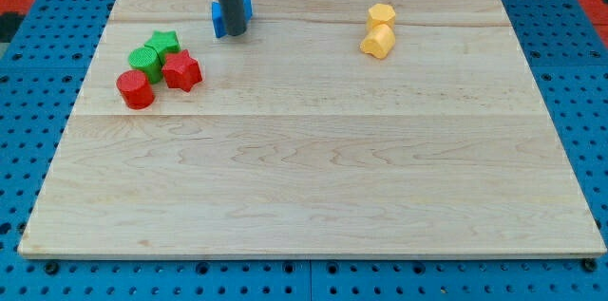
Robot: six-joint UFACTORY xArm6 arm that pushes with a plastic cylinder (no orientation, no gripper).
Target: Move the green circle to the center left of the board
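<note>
The green circle lies at the view's upper left of the wooden board, in a tight cluster. A green star touches it at the upper right, a red star at the right, and a red circle just below it. My tip is the lower end of the dark rod, near the view's top. It stands in front of a blue block, partly hiding it. The tip is to the right of the cluster and apart from the green circle.
Two yellow blocks sit stacked close together at the view's upper right. A blue pegboard surface surrounds the board on all sides.
</note>
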